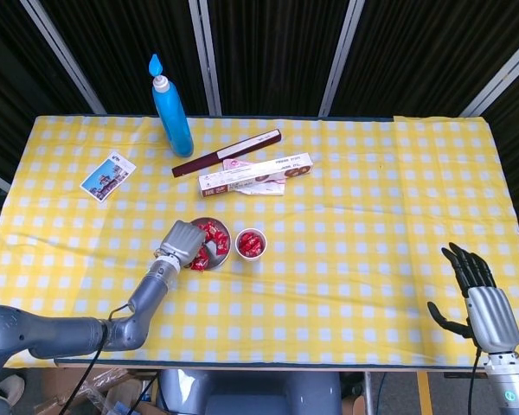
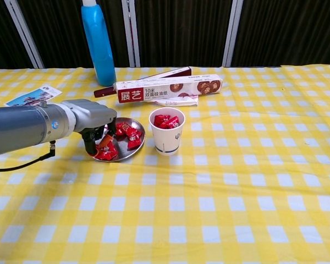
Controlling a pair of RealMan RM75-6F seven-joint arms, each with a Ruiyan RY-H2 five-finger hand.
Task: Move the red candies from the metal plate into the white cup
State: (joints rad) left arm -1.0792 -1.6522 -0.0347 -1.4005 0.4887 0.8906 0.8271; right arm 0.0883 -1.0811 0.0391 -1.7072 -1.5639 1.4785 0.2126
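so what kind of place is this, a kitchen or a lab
Probably a robot lab staged as a dining table: a yellow checked tablecloth, black curtains behind on metal poles, and the robot's left hand at a metal plate.
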